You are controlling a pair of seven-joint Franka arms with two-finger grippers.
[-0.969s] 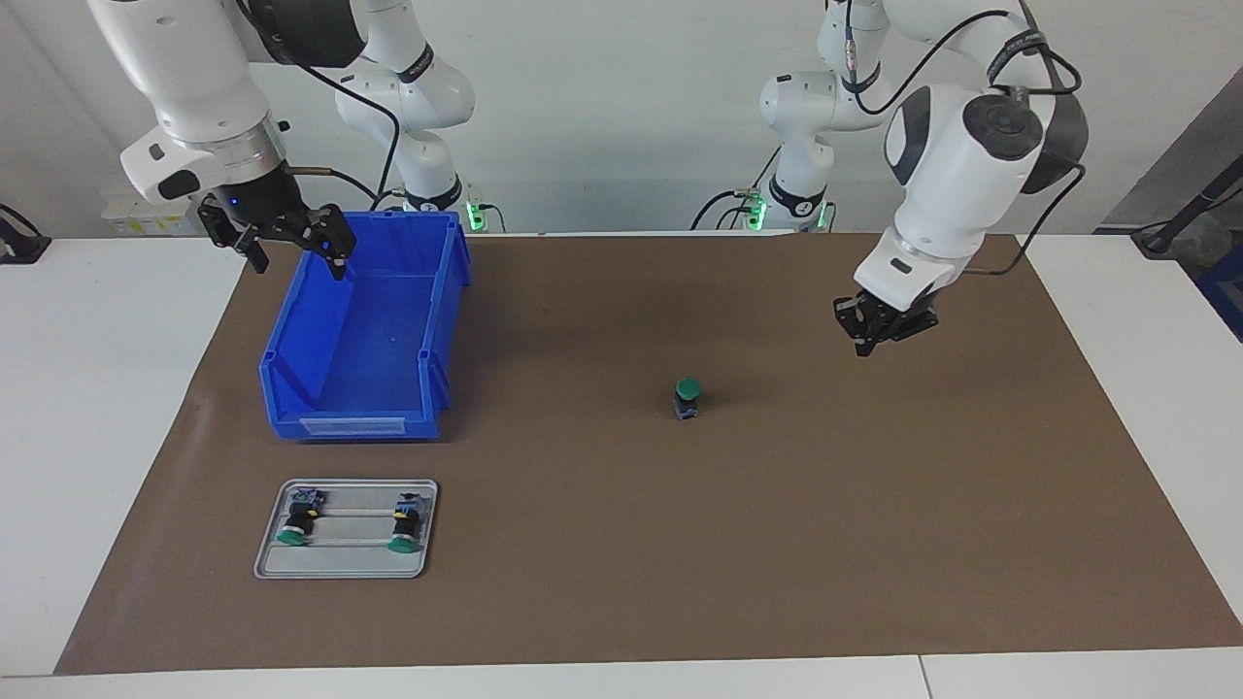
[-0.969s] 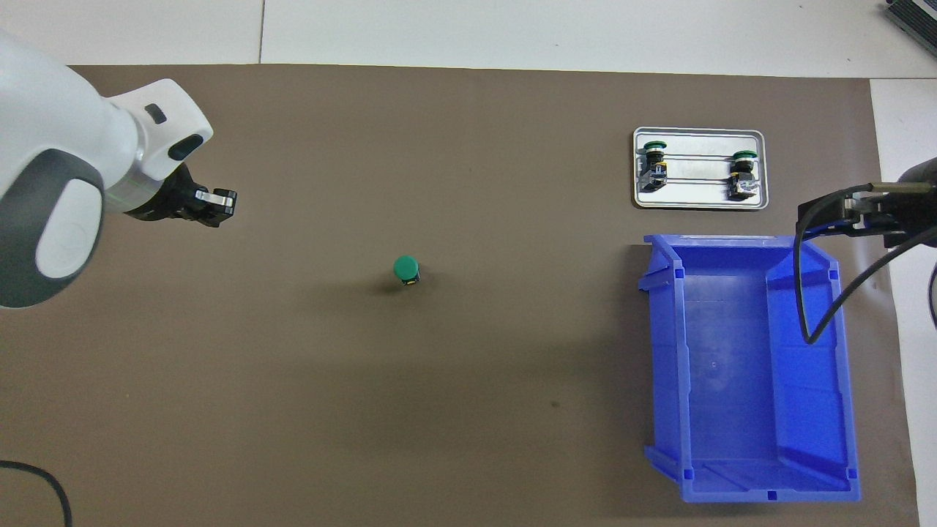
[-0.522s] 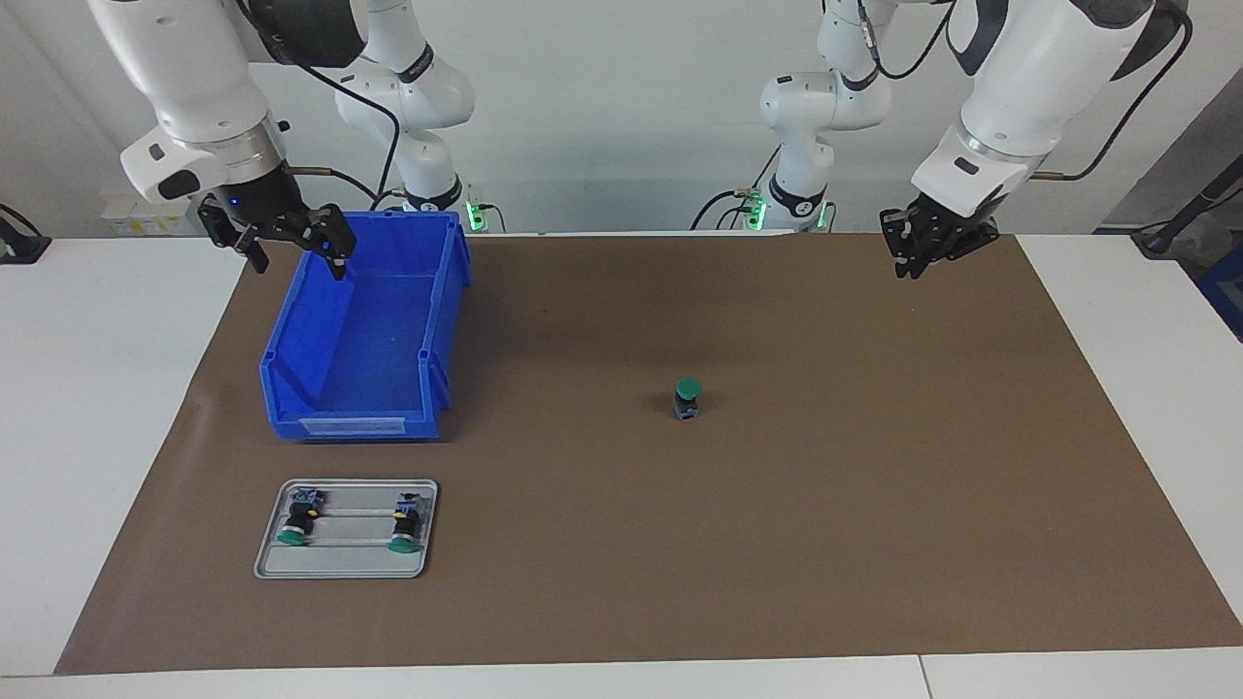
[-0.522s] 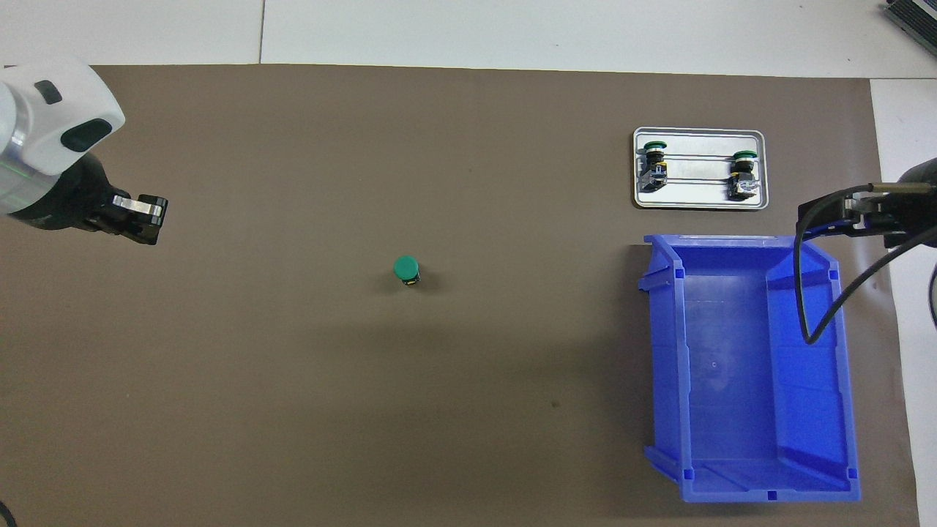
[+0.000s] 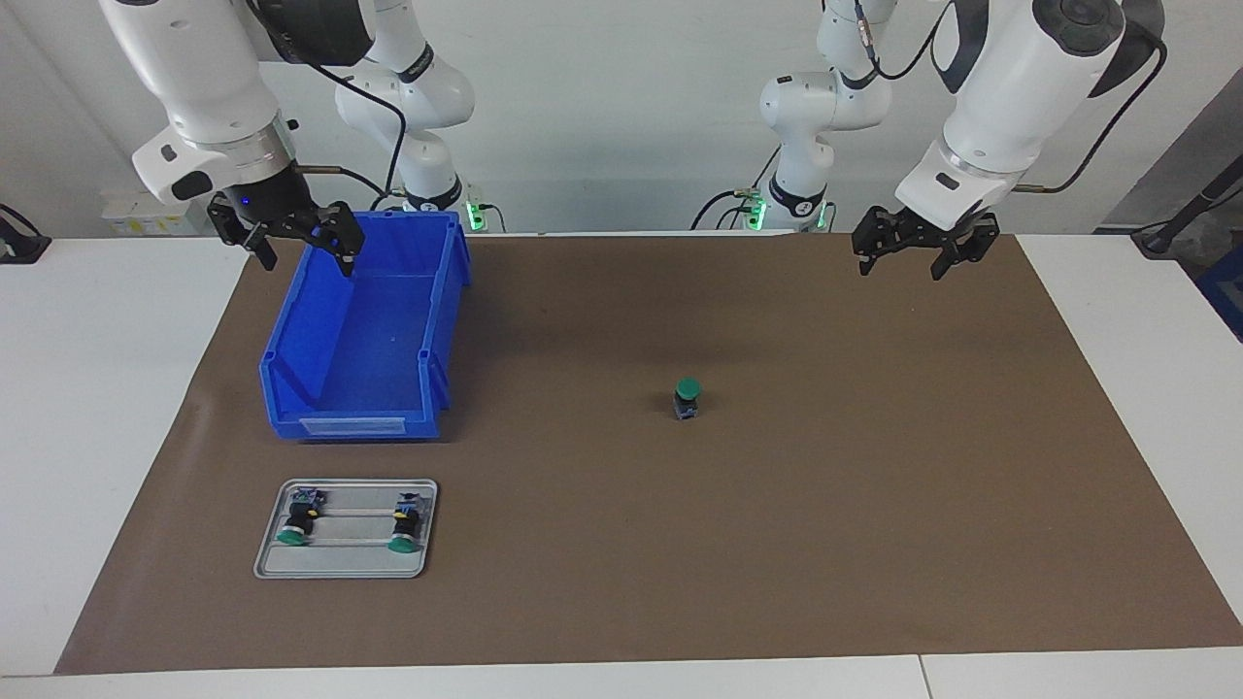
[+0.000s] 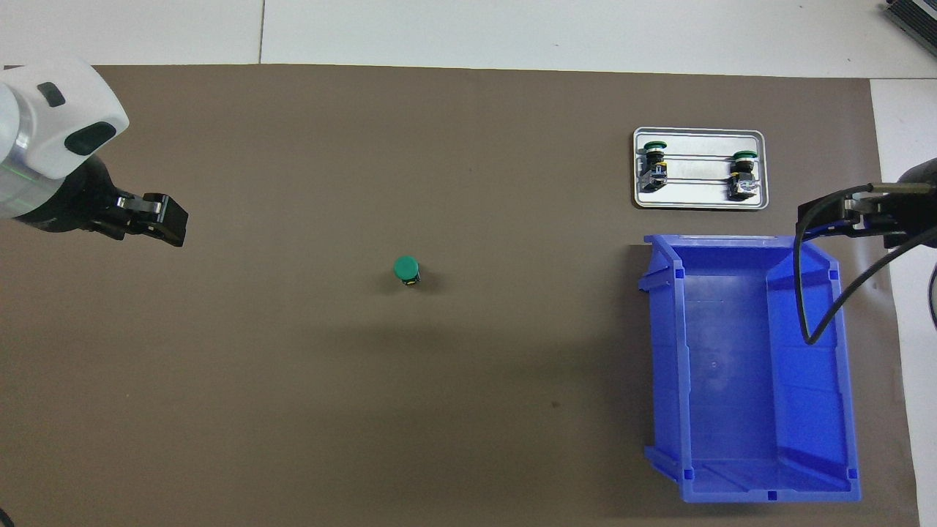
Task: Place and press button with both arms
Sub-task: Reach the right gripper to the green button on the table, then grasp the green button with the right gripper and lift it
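Stands upright mid-worktop on its terminal end: button (image 5: 688, 398), apart from both arms. Left gripper (image 5: 916, 254) and right gripper (image 5: 287, 240): fingers spread wide, empty. Could topple under an off-centre press. Nearby: blue bin (image 5: 364, 335), tray (image 5: 346, 563) with 2 spare buttons (image 5: 296, 518); nothing blocking.

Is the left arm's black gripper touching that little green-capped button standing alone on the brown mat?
Apart. The facing view shows the left gripper raised with bare mat between it and the green-capped button.
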